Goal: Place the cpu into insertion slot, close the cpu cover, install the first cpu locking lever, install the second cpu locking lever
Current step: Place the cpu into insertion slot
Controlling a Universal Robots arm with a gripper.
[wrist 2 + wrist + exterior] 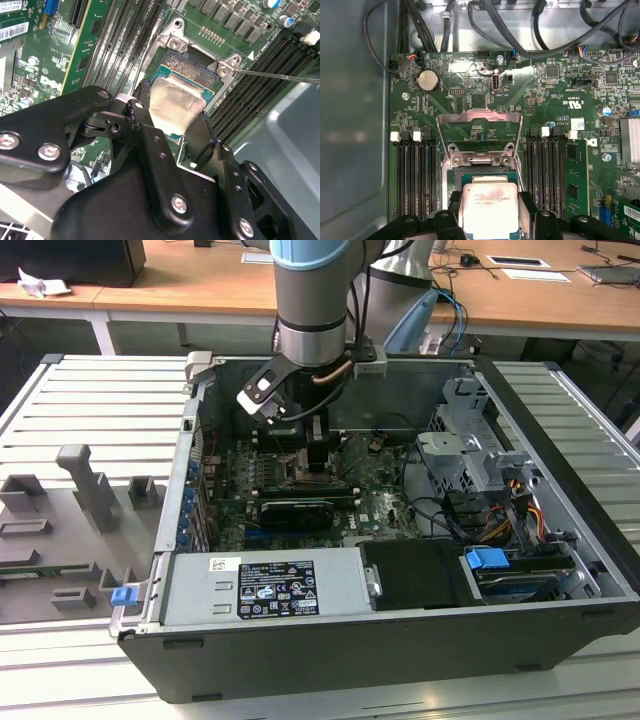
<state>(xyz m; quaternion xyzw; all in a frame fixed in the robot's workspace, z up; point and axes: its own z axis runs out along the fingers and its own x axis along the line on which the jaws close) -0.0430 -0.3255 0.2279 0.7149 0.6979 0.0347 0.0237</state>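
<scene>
My gripper [490, 201] is shut on the cpu [490, 207], a pale silver square chip pinched by its edges between two black fingers [451, 202]. The chip hangs low over the insertion slot [482, 173], partly covering it; whether it touches the slot I cannot tell. In the second wrist view the cpu [176, 102] overlaps the dark pin field of the insertion slot [192, 70]. The cpu cover [480, 117] stands swung open beyond the slot. A thin metal lever [280, 76] sticks out past one socket corner. In the exterior view the gripper [318, 472] reaches down onto the green motherboard [385, 502] inside the case.
Black memory slots [415, 175] flank the socket on both sides. A long black card [295, 510] lies just in front of the gripper. A grey power supply [265, 585], a drive cage [470, 455] and loose cables [440, 510] crowd the case.
</scene>
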